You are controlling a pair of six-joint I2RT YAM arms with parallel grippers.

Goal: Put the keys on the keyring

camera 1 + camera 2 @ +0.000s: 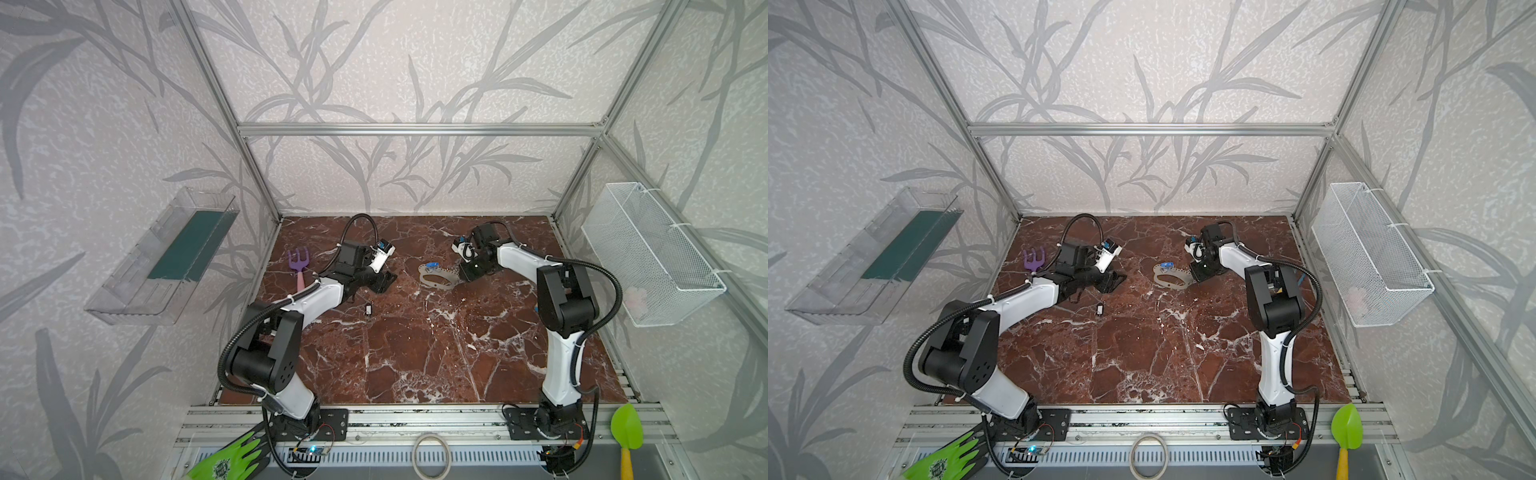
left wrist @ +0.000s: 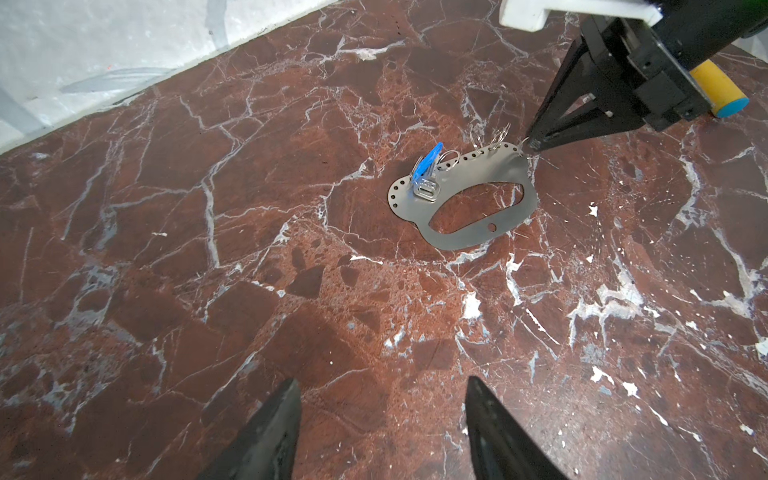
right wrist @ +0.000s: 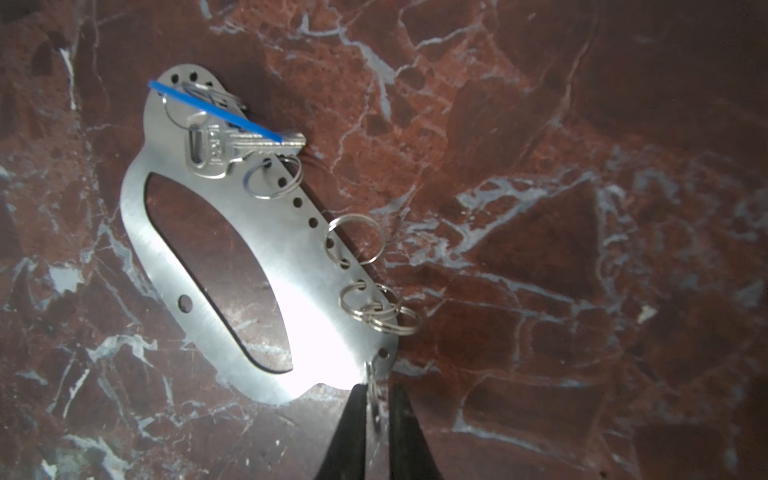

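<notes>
The right gripper (image 3: 378, 397) is pinching with its two black fingers drawn almost together, and the small end loop (image 3: 371, 376) of the keyring (image 3: 291, 257) is sitting between them. The plate is lying flat on the marble table (image 1: 415, 353) and reaching away from those fingertips, meeting them only at that corner loop. More split rings are hanging along its holed edge. The silver key (image 3: 216, 151) is resting on the end of the plate farthest from the gripper, with its blue tag (image 3: 216, 109) standing on edge over it and a wire ring at its head.

The left gripper (image 2: 380, 386) is hanging wide open and gripping nothing, with the keyring lying well ahead of its fingers. In both top views the keyring is sitting in the rear half of the table, about midway between the left and right edges, with the right gripper at its right end. The black-and-white key (image 1: 368, 308) is lying alone on the bare marble, just toward the front edge from the left gripper and apart from the keyring. A purple toy rake (image 1: 298, 266) is lying near the left edge.
</notes>
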